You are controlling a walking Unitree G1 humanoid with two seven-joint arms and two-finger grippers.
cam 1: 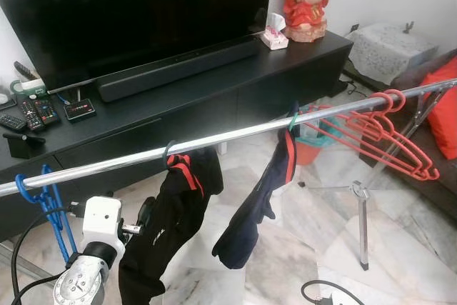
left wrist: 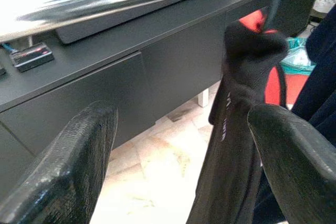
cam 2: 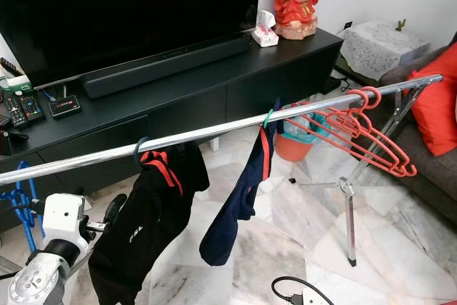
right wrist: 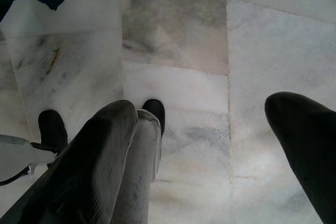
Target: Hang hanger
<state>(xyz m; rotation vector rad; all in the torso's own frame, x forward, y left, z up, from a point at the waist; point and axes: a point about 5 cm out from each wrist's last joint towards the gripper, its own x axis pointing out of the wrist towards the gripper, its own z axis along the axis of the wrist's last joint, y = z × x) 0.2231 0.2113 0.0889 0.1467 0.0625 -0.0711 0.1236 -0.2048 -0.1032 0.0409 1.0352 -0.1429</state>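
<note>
1. I have the left gripper raised beside the black garment with red trim; its two black fingers stand wide apart with nothing between them, looking along towards the TV cabinet.
2. My right gripper hangs idle over the marble floor, fingers spread and empty, so the left arm is the one nearer the work.
3. Taking the chrome rail as my landmark: it runs slantwise across in front of me, low at my left, rising to my right, where it sits on a tripod stand.
4. The black garment already hangs from the rail on a dark hook, just right of my left gripper; a navy garment with a red stripe hangs further right along the rail.
5. The blue hangers hook over the rail's near, left end, just left of my left arm and close to it.
6. The red hangers cluster at the rail's far right end, well apart from either gripper.
7. I judge a blue hanger the likelier pick: it lies left of and slightly above the left gripper, and any hook must cross the rail's long axis.
</note>
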